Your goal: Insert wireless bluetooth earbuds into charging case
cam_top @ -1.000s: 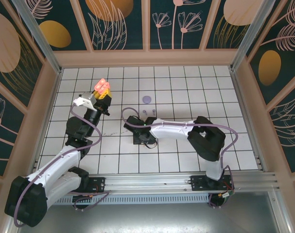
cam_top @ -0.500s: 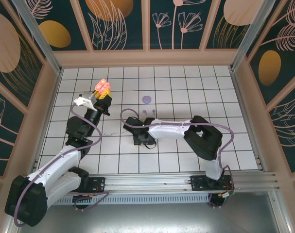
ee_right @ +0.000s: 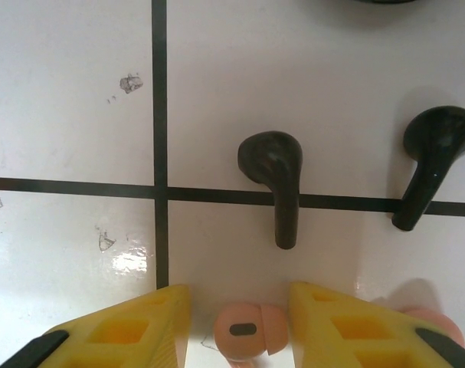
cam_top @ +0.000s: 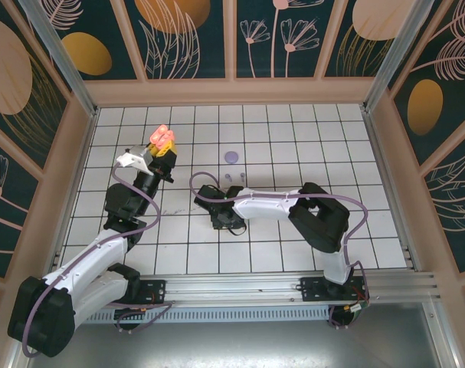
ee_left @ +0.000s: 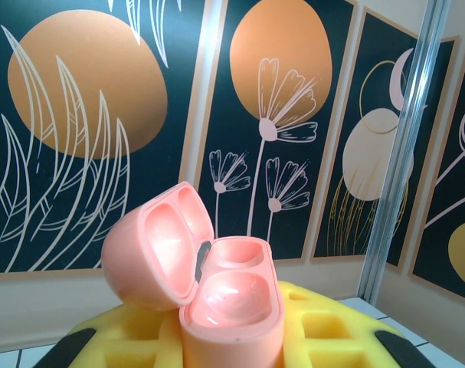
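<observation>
My left gripper (cam_top: 162,148) is shut on the salmon charging case (ee_left: 230,307), held up over the far left of the table. The case's lid is flipped open to the left and both wells are empty. My right gripper (ee_right: 240,295) is down at the table in the middle, with its jaws open. A salmon earbud (ee_right: 247,330) lies on the tile between the yellow fingers (ee_right: 132,330); the left one stands clear of it, the right one close beside it. A second salmon earbud (ee_right: 431,316) peeks out behind the right finger. Two black earbuds (ee_right: 278,184) lie just ahead.
A round lavender case (cam_top: 231,156) sits farther back on the white tiled table (cam_top: 309,146), with a pair of small lavender earbuds (cam_top: 234,178) just in front of it. Patterned walls enclose the table on three sides.
The right gripper has closed slightly at the table. The left arm and the salmon case have not moved.
</observation>
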Available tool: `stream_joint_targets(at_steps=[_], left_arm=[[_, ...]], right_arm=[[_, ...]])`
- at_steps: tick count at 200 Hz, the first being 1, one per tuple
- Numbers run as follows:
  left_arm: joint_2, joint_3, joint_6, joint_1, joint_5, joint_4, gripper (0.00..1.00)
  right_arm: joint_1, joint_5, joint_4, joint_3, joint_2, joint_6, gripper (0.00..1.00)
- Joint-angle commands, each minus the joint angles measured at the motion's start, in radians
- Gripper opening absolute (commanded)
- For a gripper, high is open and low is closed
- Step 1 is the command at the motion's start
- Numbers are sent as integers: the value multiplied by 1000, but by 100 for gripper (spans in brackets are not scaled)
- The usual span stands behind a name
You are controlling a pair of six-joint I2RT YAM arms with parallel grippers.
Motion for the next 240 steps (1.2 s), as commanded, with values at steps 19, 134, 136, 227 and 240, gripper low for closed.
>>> stream_joint_targets(at_steps=[19, 134, 136, 227, 240], left_arm=[[0, -1, -13, 6, 18, 14, 0], [-1, 11, -22, 6, 19, -4, 0], [-2, 12, -22, 6, 20, -5, 0], [13, 25, 71, 6, 26, 26, 0], [23, 24, 92, 6, 33, 43, 0]], right_arm=[[17, 8, -14, 22, 39, 21, 36], [32, 16, 21, -3, -20, 31, 22], [32, 17, 23, -4, -22, 32, 22], [-4, 77, 88, -12, -274, -15, 21], [-27, 77, 119, -4, -323, -47, 21]])
